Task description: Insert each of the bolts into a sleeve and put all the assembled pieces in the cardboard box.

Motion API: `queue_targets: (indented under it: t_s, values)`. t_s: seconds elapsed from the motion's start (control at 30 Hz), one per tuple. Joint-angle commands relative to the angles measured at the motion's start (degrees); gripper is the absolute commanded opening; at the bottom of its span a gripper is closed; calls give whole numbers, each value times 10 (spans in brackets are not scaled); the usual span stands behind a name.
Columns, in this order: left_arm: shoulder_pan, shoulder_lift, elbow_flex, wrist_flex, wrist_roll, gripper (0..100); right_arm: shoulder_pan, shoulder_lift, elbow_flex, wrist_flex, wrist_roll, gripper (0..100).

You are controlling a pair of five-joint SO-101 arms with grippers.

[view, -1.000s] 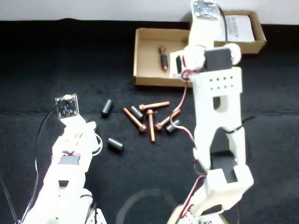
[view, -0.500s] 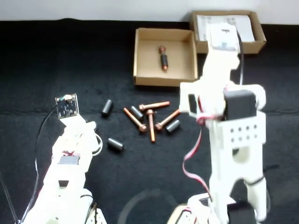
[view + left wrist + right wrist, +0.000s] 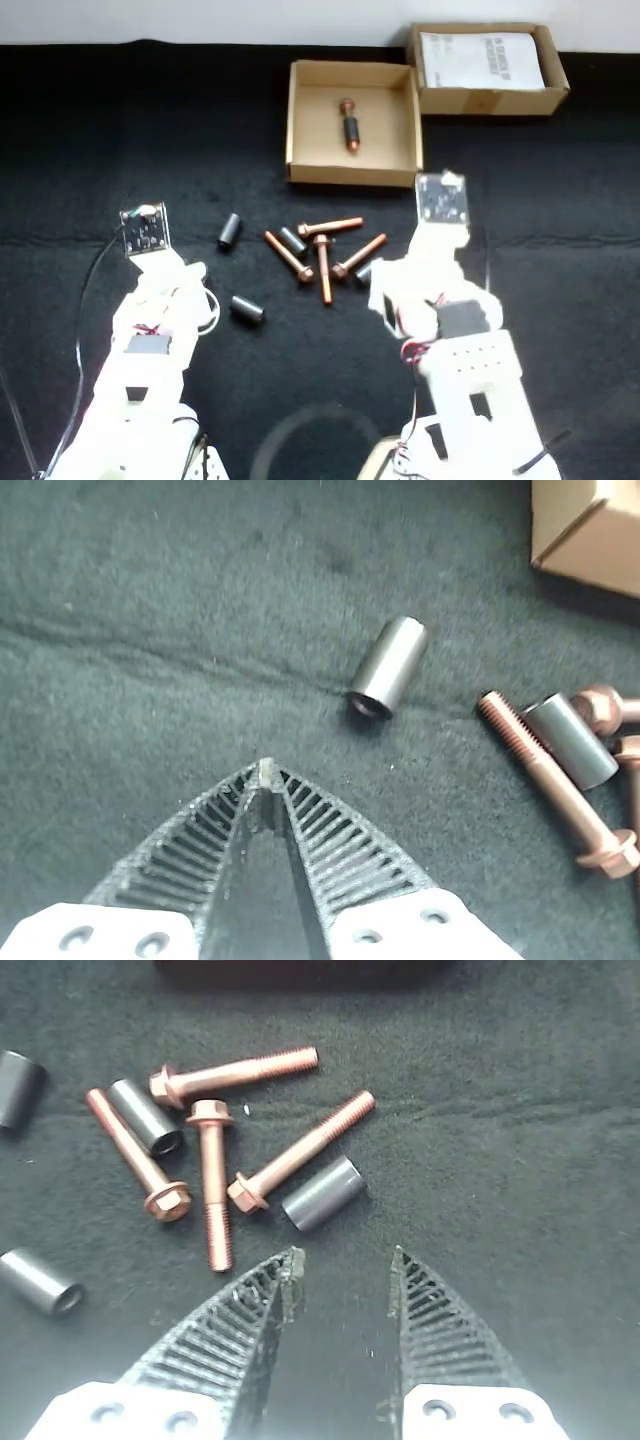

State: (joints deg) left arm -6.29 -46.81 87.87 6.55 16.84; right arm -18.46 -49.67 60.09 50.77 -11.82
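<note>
1. Right end effector (image 3: 346,1256): spread open, just beside a loose sleeve (image 3: 323,1193).
2. Left end effector (image 3: 266,770): closed tight.
3. Four bolts (image 3: 211,1182) lie on the counter (image 3: 100,120); one assembled piece (image 3: 350,125) lies inside the cardboard box (image 3: 312,120).

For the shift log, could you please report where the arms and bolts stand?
Left jaws shut, empty. Right jaws open, nearest sleeve just ahead. Four bolts loose; one assembled piece in cardboard box. Nothing blocking.
</note>
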Motion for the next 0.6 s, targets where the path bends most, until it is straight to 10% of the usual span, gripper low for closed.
queue_targets:
  t_s: [0.0, 0.57]
  values:
    - [-2, -10, -3, -4, -3, 10, -8, -20, 64, -98, -4, 138]
    - [-2, -9, -7, -4, -3, 11, -64, 143, 71, -269, -92, 138]
